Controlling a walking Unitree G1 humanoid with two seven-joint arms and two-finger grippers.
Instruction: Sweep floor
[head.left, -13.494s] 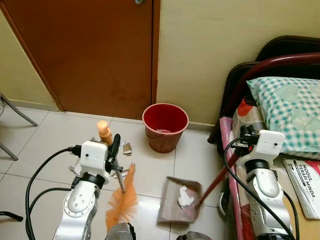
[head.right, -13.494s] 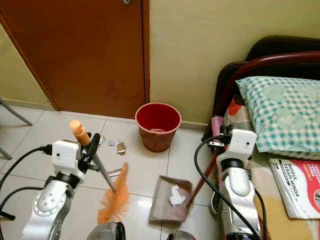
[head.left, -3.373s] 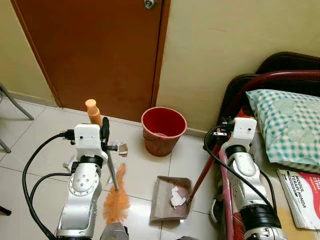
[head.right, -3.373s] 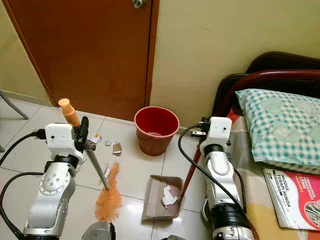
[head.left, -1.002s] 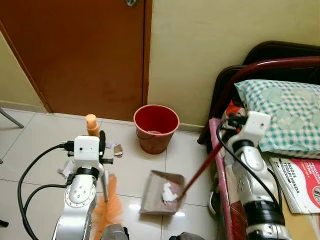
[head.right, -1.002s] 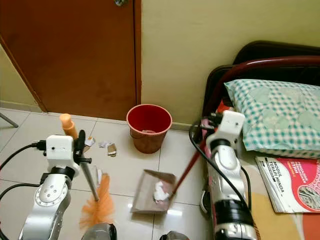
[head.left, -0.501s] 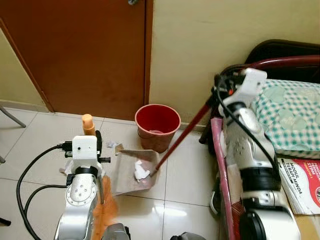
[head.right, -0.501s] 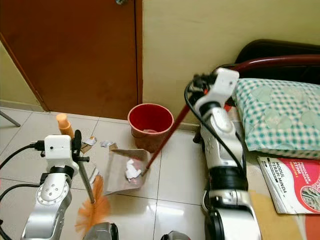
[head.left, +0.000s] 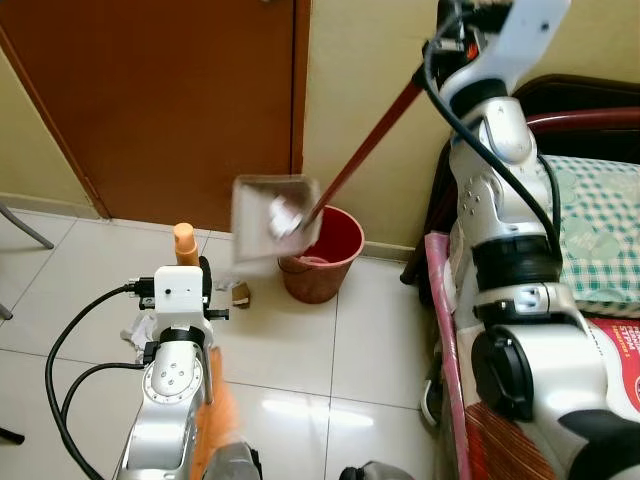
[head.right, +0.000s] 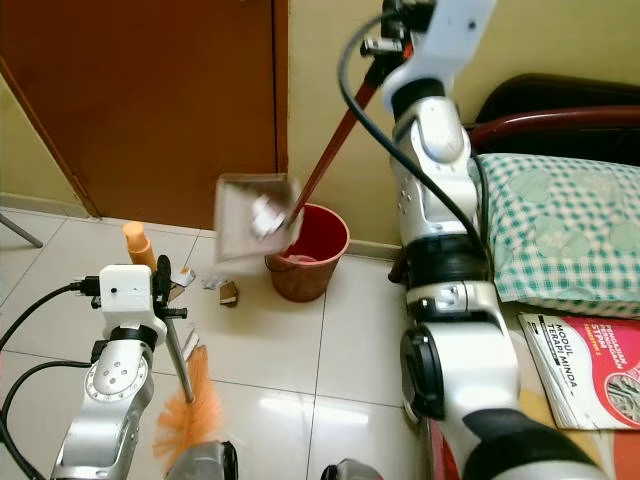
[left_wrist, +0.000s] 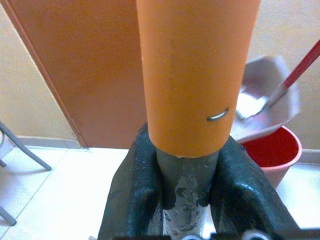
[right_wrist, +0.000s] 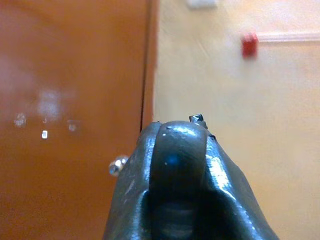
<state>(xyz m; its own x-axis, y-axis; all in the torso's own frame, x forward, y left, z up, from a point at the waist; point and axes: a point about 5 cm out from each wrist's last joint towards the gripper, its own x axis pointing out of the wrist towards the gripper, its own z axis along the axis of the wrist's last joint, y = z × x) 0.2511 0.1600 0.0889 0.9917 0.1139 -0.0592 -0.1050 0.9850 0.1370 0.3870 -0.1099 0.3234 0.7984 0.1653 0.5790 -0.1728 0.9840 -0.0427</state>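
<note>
While the right arm is reaching high, everything below is placed against the red bucket.

Dustpan (head.left: 272, 216): hanging in the air, tilted and blurred, just above the red bucket (head.left: 318, 252) and toward its door side; white paper scraps (head.left: 281, 212) are lying in it.
Dustpan handle (head.left: 365, 148): a long red rod slanting up from the pan, above the bucket.
Right gripper (head.right: 392, 30): sitting at the rod's top end, high above the bucket; its fingers are closing around the rod.
Broom (head.right: 185, 407): orange bristles are resting on the tiled floor (head.left: 300, 340), well apart from the bucket.
Left gripper (left_wrist: 187, 187): its black fingers are clamping the broom's grey shaft under the orange grip.
Litter (head.right: 228, 291): small scraps are lying on the tiles beside the bucket.
Door (head.left: 170, 100): brown, standing behind the bucket.
Bed (head.right: 560, 230): a checked pillow, lying beyond the right arm from the bucket.
</note>
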